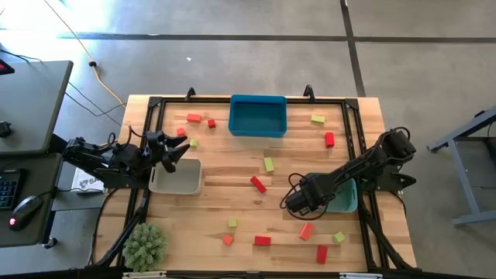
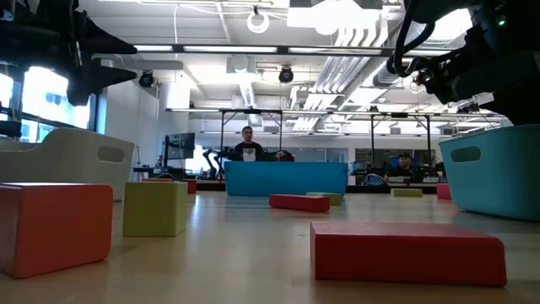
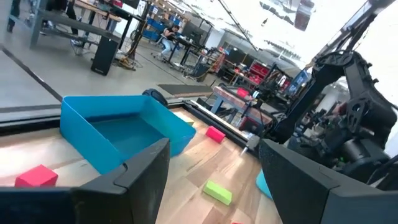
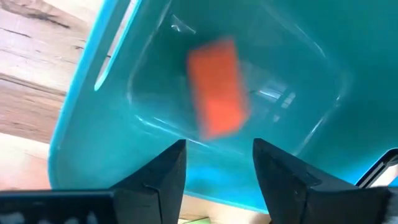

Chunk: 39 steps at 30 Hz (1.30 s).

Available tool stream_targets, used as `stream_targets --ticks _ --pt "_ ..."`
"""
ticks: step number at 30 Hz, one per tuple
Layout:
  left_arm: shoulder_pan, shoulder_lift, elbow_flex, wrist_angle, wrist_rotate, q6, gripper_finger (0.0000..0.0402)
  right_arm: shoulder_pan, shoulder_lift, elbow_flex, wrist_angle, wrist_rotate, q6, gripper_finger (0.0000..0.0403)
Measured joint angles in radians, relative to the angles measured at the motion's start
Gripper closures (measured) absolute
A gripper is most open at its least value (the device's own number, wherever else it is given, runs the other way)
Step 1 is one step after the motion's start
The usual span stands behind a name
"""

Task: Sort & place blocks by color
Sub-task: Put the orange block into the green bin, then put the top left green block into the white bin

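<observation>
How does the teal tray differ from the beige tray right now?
The teal tray holds an orange-red block, seen blurred past the right gripper; the beige tray shows no block. Teal sits on the table's right side, beige on its left under the left gripper. Both are rectangular.

The left gripper (image 3: 211,180) hangs above the wooden table (image 3: 205,158) with its two dark fingers (image 3: 140,171) spread wide and nothing between them. Beyond them stands the blue tray (image 3: 118,134); a yellow-green block (image 3: 217,191) lies between the fingers, farther off, a pink-red block (image 3: 216,133) beyond it, another (image 3: 37,177) outside one finger. The right arm (image 3: 339,118) stands farther off.
</observation>
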Motion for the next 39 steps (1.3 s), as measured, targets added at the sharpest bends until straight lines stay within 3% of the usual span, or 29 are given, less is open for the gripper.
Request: stream_targets --ticks 6,14,21,27,32,39 --pt "0.000 0.000 0.077 -0.042 -0.005 0.132 0.0163 0.000 -0.003 0.001 -0.021 0.012 0.000 0.0218" --pt "0.000 0.070 0.234 -0.293 -0.097 0.155 0.0163 -0.002 -0.005 0.099 -0.134 0.106 0.000 0.0217" --pt "0.000 0.210 0.336 -0.403 -0.179 0.016 0.0163 -0.059 -0.006 0.240 -0.260 0.255 -0.029 0.0217" --pt "0.054 0.345 0.419 -0.496 -0.190 -0.129 0.0163 -0.162 -0.006 0.376 -0.333 0.393 -0.171 0.0217" --pt "0.149 0.453 0.486 -0.574 -0.116 -0.218 0.0163 -0.252 -0.010 0.477 -0.348 0.480 -0.334 0.0217" --pt "0.314 0.583 0.540 -0.664 0.168 -0.181 0.0163 -0.380 -0.013 0.617 -0.347 0.540 -0.651 0.0217"
